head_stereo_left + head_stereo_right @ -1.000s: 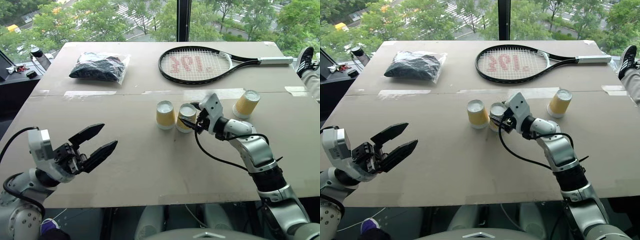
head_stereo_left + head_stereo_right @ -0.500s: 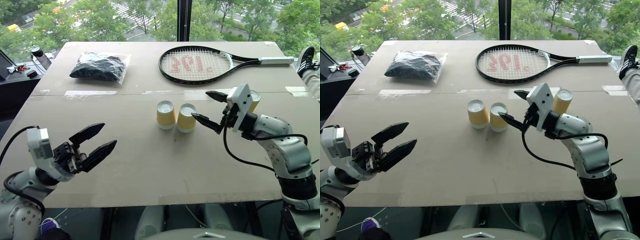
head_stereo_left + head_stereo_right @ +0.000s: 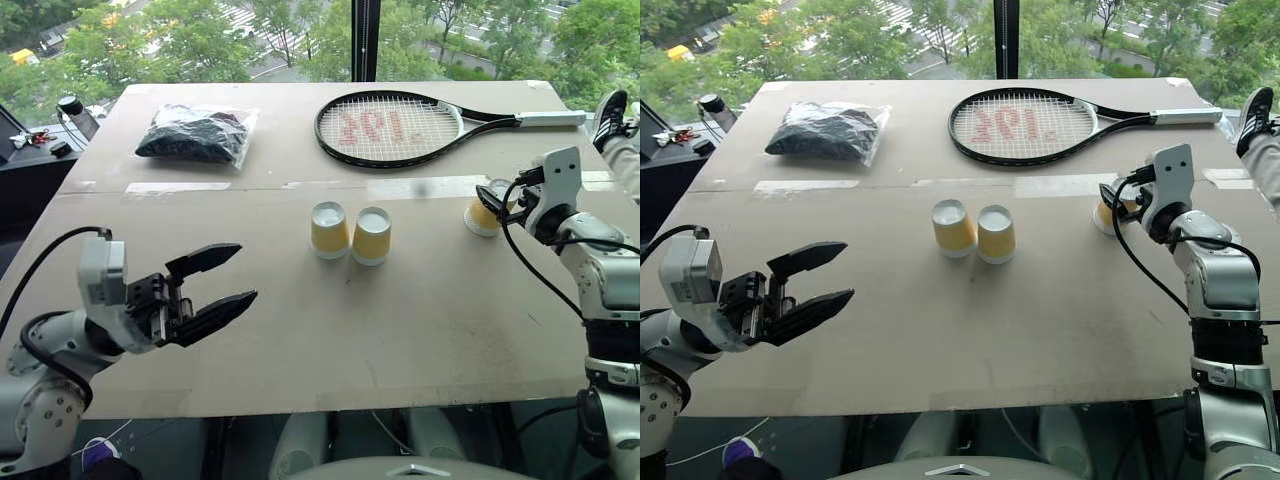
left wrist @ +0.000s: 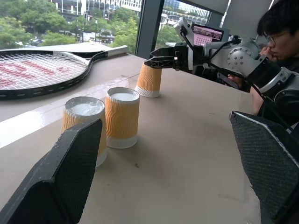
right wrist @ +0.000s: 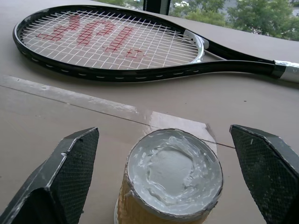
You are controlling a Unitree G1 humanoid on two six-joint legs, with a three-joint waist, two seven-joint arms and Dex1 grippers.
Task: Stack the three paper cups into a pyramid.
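Bench (image 3: 300, 330) has 2 cups (image 3: 350, 232) touching mid-surface as base, 3rd cup (image 5: 170, 186) far right between wide-open, empty right gripper (image 3: 497, 197); close gently around its ribbed side w/o crushing; left gripper (image 3: 225, 283) open, empty.

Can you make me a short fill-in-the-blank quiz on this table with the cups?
1. The number of yellow paper cups standing upside down on the table is ____.
2. Two cups stand side by side mid-table; the third cup sits between the open fingers of the ____ gripper.
3. Beyond the cups lies a tennis ____.
4. The left gripper is open and holds ____.

Missing words: three; right; racket; nothing
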